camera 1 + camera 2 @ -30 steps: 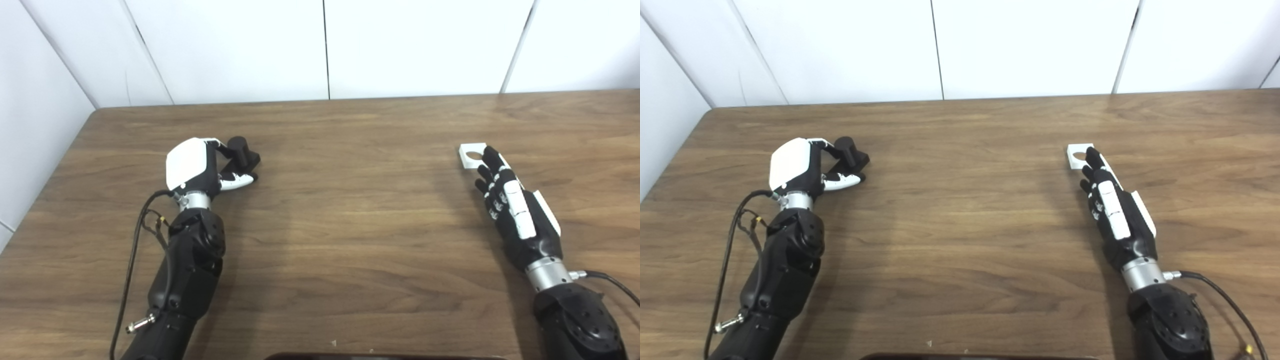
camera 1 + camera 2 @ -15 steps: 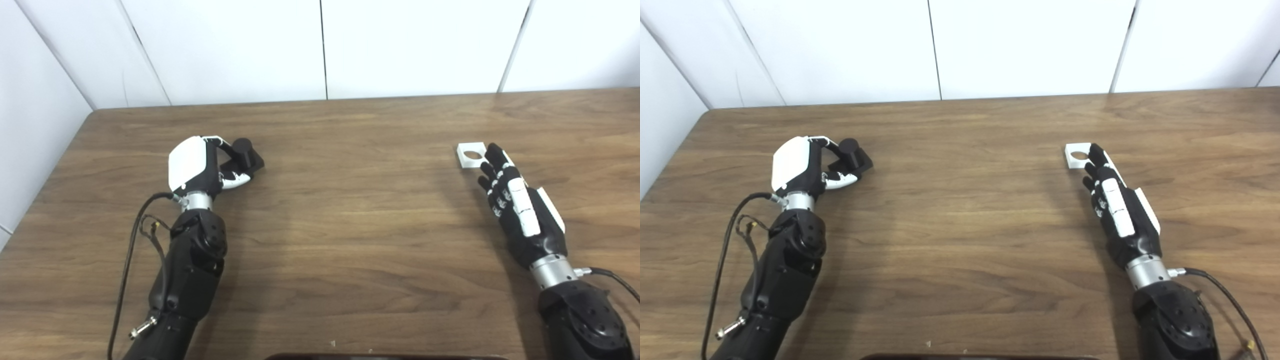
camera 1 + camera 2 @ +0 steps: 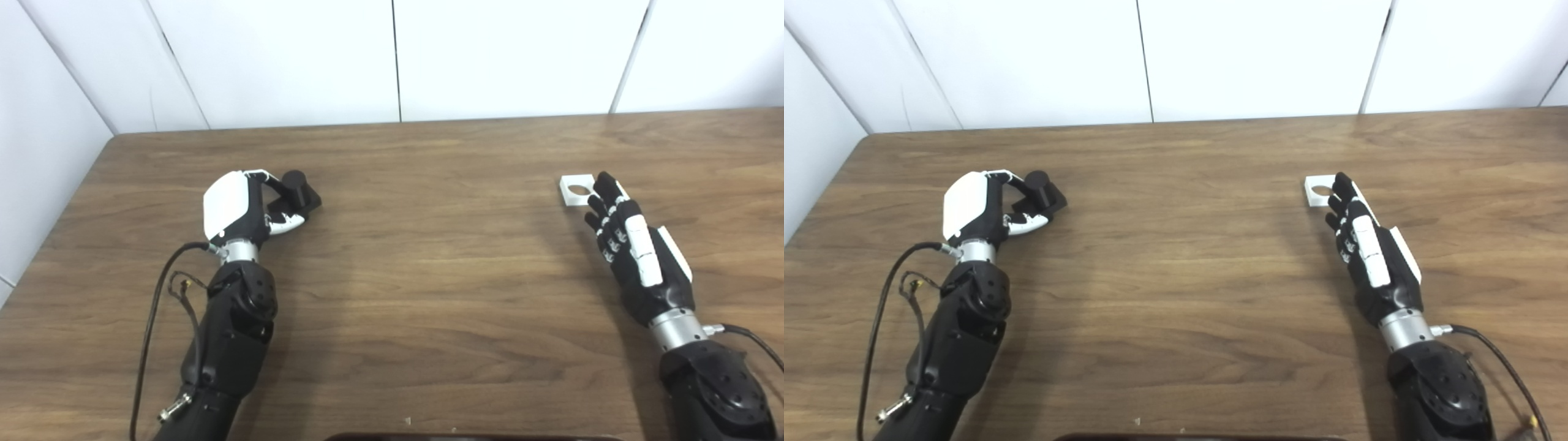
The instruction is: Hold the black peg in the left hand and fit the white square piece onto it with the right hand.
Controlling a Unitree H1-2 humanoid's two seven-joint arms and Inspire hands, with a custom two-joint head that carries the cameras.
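Left hand (image 3: pixel 236 208) pinched black peg (image 3: pixel 298 190) nr table's (image 3: pixel 429 275) left edge, barely shifted. Right hand (image 3: pixel 631 245), fingers spread, hovered over white square piece (image 3: pixel 576 190) w/ fingertips nr right edge; grasp still pending.

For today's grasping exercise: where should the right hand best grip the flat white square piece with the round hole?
Probably by two opposite outer edges of the white square piece, coming from above. It lies flat on the wooden table, and the hole must stay clear.
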